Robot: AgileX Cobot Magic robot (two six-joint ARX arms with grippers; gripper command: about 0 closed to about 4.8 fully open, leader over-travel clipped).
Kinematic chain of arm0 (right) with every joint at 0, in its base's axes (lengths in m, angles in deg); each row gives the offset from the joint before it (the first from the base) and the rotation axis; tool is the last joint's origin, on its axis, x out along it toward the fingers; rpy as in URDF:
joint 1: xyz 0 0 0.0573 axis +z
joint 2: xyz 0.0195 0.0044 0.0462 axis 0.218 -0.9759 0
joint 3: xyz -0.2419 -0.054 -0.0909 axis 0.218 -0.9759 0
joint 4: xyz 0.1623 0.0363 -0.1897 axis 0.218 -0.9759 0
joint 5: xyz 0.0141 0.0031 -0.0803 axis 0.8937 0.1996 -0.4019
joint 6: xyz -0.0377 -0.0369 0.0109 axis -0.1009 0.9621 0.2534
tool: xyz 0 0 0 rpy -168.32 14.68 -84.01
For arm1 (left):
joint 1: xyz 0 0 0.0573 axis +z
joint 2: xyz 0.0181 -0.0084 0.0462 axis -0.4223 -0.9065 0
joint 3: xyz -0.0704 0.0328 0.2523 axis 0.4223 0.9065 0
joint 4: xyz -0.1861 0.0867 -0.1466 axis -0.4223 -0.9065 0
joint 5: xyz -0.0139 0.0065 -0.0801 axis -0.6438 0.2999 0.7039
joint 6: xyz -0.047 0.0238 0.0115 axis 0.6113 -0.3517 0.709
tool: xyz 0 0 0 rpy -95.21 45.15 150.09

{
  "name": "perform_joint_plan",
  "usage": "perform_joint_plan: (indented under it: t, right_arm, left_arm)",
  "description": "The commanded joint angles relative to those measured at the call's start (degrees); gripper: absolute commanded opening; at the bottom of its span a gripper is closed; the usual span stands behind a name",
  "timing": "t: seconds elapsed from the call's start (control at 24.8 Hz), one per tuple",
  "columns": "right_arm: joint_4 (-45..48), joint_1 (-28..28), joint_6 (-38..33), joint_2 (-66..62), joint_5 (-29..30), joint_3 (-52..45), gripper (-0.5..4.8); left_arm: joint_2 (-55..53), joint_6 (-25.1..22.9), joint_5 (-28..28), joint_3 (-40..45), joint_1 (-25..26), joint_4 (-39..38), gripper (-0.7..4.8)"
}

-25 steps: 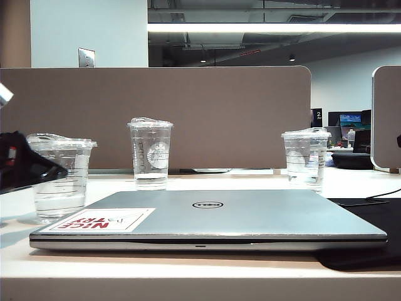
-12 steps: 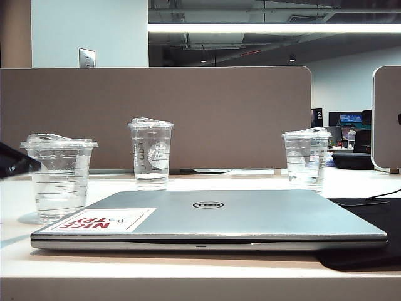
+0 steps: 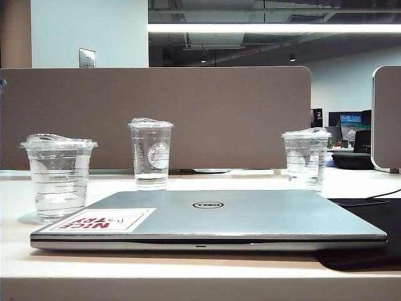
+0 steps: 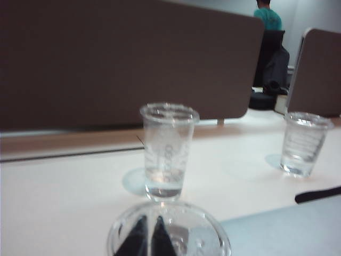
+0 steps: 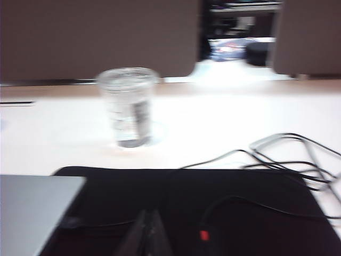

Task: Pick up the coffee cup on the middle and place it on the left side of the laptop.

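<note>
The coffee cup (image 3: 59, 179), short, wide and clear with thin lines and a lid, stands on the table just left of the laptop (image 3: 250, 216). In the left wrist view its lid (image 4: 202, 234) lies right below my left gripper (image 4: 149, 224), whose dark tips stand together, shut on nothing. The laptop's corner (image 4: 287, 229) shows beside the lid. My right gripper (image 5: 149, 229) is shut over a black mat, beside the laptop's edge (image 5: 32, 208). Neither gripper appears in the exterior view.
A tall narrow cup with a round logo (image 3: 150, 153) stands behind the laptop. Another lined cup (image 3: 305, 157) stands at the back right. A black mat (image 3: 376, 216) with loose cables (image 5: 287, 154) lies right of the laptop. A brown partition (image 3: 188, 113) closes the back.
The dark left gripper, seen beside the coffee cup at the exterior view's left edge, has drawn back out of that view. The cup stays standing left of the laptop.
</note>
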Motion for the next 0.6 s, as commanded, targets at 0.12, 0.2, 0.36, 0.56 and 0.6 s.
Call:
perform_joint_plan:
  t: [0.12, 0.2, 0.36, 0.56, 0.6]
  right_arm:
    - [0.8, -5.7, 0.0, 0.1, -0.1, -0.2, -0.04]
    - [0.9, -5.4, 0.0, 0.1, 0.0, -0.2, -0.05]
    - [0.9, -3.6, 0.0, 0.1, 0.0, -0.2, -0.05]
    - [0.9, -1.4, 0.0, 0.1, 0.0, -0.2, -0.05]
    - [0.9, -1.2, 0.0, 0.1, 0.0, -0.2, -0.05]
  left_arm:
    - [18.4, -2.4, -8.4, -0.2, 0.1, -19.0, -0.05]
    - [23.3, -4.7, -9.8, -0.3, 0.1, -26.1, -0.05]
    - [37.2, -8.4, -16.8, -0.4, 0.1, -44.0, -0.05]
    - [46.2, -12.1, -20.7, -0.4, 0.1, -56.6, -0.05]
    - [46.6, -12.1, -21.5, -0.4, 0.0, -57.9, -0.05]
